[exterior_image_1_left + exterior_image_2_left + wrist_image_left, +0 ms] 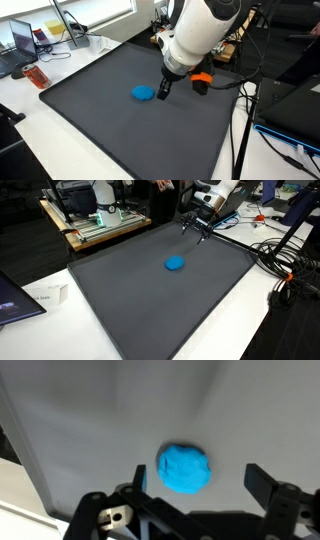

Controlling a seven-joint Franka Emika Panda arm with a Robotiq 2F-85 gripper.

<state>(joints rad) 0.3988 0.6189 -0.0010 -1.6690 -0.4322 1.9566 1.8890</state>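
1. We are looking at a white arm (205, 30) reaching over a dark grey mat (95, 115) that is covering most of the table (70, 150) in both exterior views.
2. We are seeing the gripper (163, 90) hanging over the mat with its jaws standing wide apart. It is holding nothing and touching nothing.
3. In the wrist view we are looking down past the gripper's two dark fingers (262, 482). They are spread toward either side of the picture.
4. We are finding the blue lump (186, 467) lying on the mat between those fingers. It is sitting nearer one finger than the other and is apart from both.
5. In an exterior view the blue lump (143, 93) is showing just beside the fingertips, near the middle of the mat.
6. In an exterior view the gripper (195, 228) is appearing nearer the far edge of the mat, with the blue lump (175, 263) lying alone on the mat below it.
7. We are noticing an orange piece (202, 78) beside the gripper. We cannot tell what it is.
8. We are also seeing a laptop (22, 40) off the mat's corner and cables (285, 265) trailing along the table's side.
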